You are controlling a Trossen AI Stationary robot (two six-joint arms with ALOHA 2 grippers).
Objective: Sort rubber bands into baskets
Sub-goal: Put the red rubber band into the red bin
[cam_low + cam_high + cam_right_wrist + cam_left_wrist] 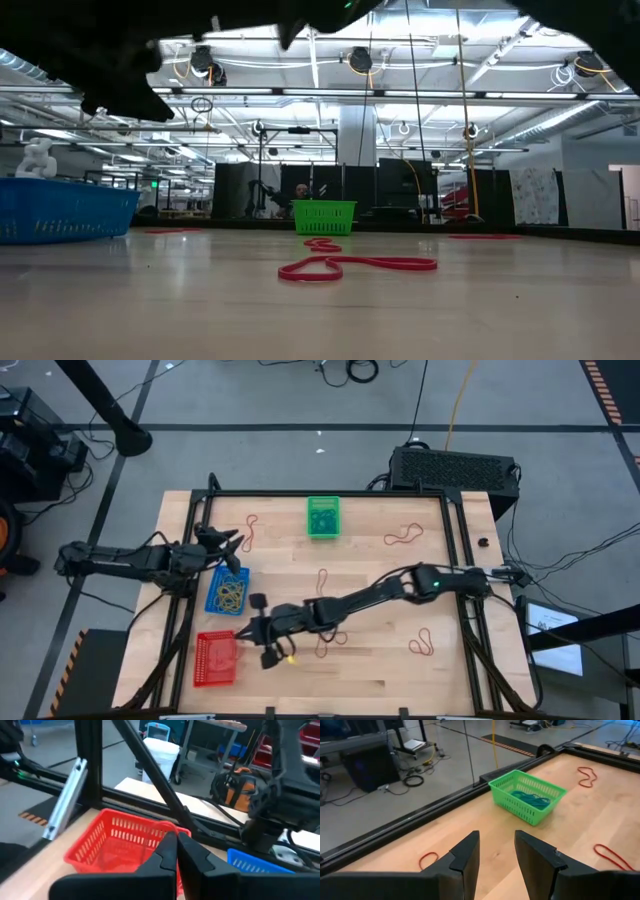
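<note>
- No text, label, brand, number or sign can be read in any of the four views.
- A white sheet (555, 630) lies on the floor at about four o'clock from the tabletop (370, 575) in the high view; whatever is printed on it is too small to make out.
- A small green lit sign (153, 184) shows far back in the room in the low view; no lettering can be made out.

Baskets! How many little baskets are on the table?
3. The green basket sits near the far edge, the blue basket is by the left gripper, and the red basket is at the front left corner.
</note>
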